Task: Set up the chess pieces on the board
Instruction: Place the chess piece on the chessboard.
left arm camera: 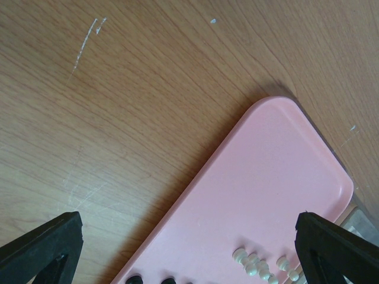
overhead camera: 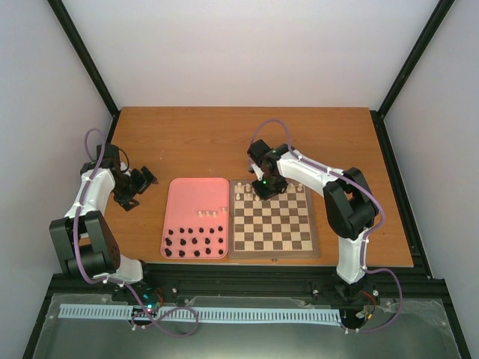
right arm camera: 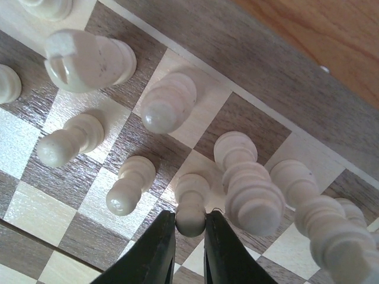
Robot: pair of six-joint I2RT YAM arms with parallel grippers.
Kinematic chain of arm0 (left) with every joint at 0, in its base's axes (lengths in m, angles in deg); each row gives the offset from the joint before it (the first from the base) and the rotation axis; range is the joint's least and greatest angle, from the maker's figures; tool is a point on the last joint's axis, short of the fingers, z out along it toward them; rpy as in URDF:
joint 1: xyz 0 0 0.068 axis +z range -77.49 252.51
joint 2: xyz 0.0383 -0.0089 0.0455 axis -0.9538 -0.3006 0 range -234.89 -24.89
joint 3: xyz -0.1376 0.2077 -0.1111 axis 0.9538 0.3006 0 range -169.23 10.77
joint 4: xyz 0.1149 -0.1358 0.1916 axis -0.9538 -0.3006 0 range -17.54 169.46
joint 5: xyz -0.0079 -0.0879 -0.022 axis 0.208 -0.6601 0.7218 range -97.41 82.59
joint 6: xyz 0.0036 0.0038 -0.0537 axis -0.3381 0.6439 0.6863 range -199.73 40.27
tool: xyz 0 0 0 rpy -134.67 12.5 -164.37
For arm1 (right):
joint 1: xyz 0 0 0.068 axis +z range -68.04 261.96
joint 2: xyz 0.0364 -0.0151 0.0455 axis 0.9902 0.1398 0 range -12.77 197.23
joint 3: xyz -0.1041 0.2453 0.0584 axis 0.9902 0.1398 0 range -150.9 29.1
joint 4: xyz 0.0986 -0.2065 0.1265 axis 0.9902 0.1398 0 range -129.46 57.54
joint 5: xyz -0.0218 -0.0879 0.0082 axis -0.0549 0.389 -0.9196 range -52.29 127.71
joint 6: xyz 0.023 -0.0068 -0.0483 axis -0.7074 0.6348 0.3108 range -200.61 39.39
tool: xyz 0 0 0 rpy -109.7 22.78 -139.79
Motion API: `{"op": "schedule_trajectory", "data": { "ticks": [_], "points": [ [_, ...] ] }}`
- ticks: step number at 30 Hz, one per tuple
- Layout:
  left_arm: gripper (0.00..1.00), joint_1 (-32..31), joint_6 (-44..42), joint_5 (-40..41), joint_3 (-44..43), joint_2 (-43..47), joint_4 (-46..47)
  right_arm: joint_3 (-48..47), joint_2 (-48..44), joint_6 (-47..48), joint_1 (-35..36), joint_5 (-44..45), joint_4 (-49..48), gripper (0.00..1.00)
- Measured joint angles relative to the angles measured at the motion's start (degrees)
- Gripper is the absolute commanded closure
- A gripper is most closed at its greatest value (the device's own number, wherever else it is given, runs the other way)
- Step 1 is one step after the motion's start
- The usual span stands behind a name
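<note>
A: Right claw [right arm camera: 190,218]?
B: Pinched on the head of a pawn [right arm camera: 190,201], bottom centre, standing on the board [right arm camera: 278,77].
A: Left claw [overhead camera: 141,187]?
B: Wide open, empty, left of the pink tray [overhead camera: 196,191].

Board [overhead camera: 273,233]: near rows bare, free way in from near edge. Farthest row and left part of second row packed with chess pieces [right arm camera: 160,106], gaps narrow. Right gripper [right arm camera: 190,218] low over board's far left part, fingers tight on pawn [right arm camera: 190,201]; tall piece [right arm camera: 251,198] just beside one finger, second pawn [right arm camera: 127,186] near other. Pink tray [overhead camera: 196,196] against board's left edge: far half bare, small figures [overhead camera: 196,241] in near half. Table [overhead camera: 224,142] beyond board's far edge open. Left gripper [overhead camera: 138,183] well left of board, past tray.
</note>
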Motion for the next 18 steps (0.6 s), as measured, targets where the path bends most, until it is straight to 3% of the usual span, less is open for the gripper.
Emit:
{"op": "schedule_trajectory", "data": {
  "ticks": [9,18],
  "points": [
    [0.00,0.00,-0.04,-0.02,0.00,0.02,0.00,0.26,-0.83,-0.13,-0.02,-0.02,0.57,0.74],
    [0.00,0.00,-0.35,0.00,0.00,0.02,0.00,-1.53,-7.78,-0.72,0.35,-1.18,4.72,0.64]
  ]
}}
